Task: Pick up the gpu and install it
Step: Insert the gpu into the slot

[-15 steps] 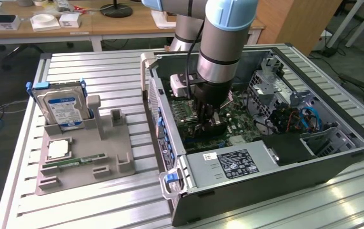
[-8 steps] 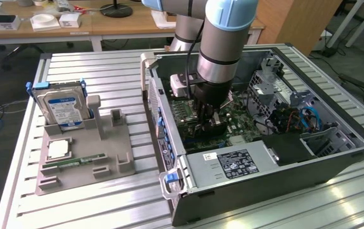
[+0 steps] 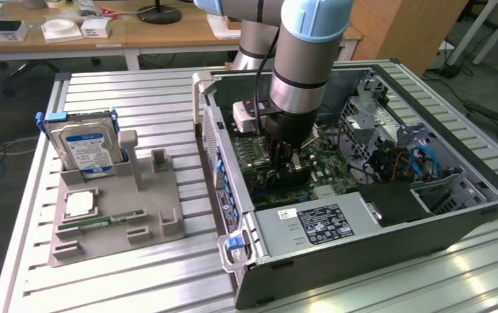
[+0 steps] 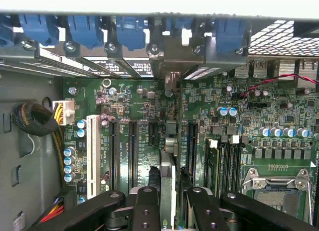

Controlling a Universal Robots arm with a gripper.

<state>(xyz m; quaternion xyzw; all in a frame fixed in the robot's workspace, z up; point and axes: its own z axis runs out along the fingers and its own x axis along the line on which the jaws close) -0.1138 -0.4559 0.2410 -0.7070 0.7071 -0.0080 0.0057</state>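
Ribbed aluminium slats make up the surface (image 3: 145, 85), on which an open computer case (image 3: 457, 215) is laid on its side so that the green motherboard (image 4: 249, 121) faces upward and can be reached from above. Beside it, toward the exterior view's left, a grey moulded holder (image 3: 114, 215) is kept, with upright slots that hold spare parts on edge: a blue-labelled hard drive (image 3: 88, 147) is stood in it, and a slim green memory stick (image 3: 101, 220) and a square processor (image 3: 79, 203) are laid flat.

Inside the case the gripper (image 4: 168, 203) is lowered over the row of long black slots (image 4: 132, 151). Its jaws are seen closed partway on the gpu (image 4: 168, 178), a thin flat card held on edge between the black fingers (image 4: 145, 206), apparently so that its lower edge can be lined up with a slot and its metal end with the blue-clipped rear openings (image 4: 129, 32). Whether the card is already seated cannot be told.
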